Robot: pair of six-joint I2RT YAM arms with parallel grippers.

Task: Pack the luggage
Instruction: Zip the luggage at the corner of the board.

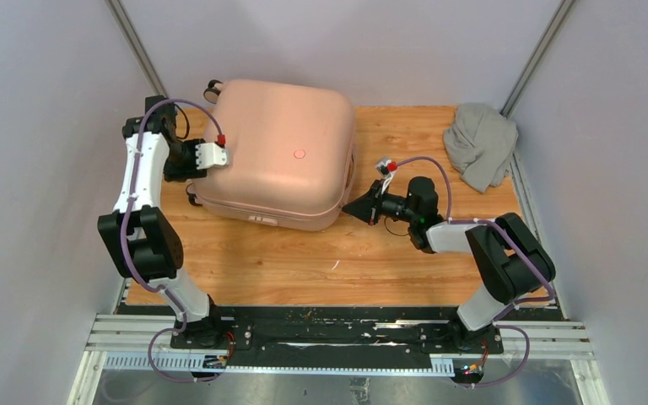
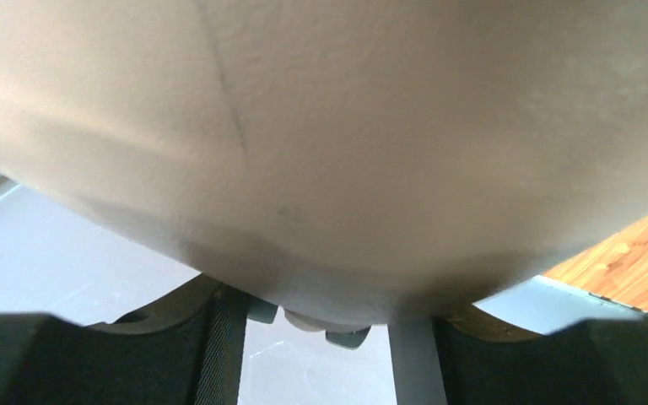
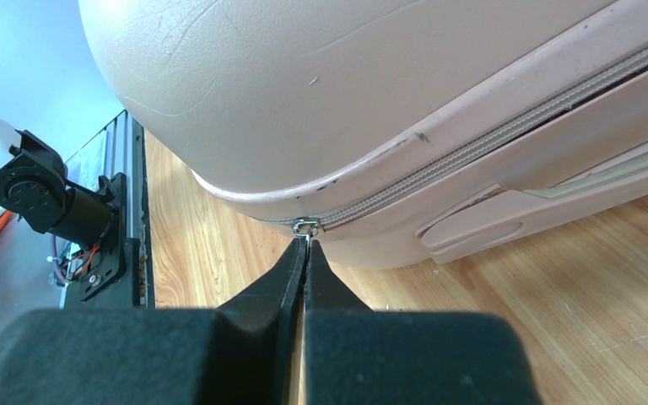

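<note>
Only the right wrist view shows the right gripper [image 3: 306, 246] shut tight on the small metal zipper pull [image 3: 306, 225] at a lower corner of the luggage [image 3: 321, 101], whose pink shell rises just beyond the fingertips. The top view alone shows the closed luggage lying flat at the rear left of the wooden table [image 1: 304, 270], a grey cloth [image 1: 481, 143] well apart at rear right, and the left gripper [image 1: 217, 154] against its left side. In the left wrist view the shell bulges between fingers [image 2: 228, 354] standing apart; whether they pinch it cannot be told
</note>
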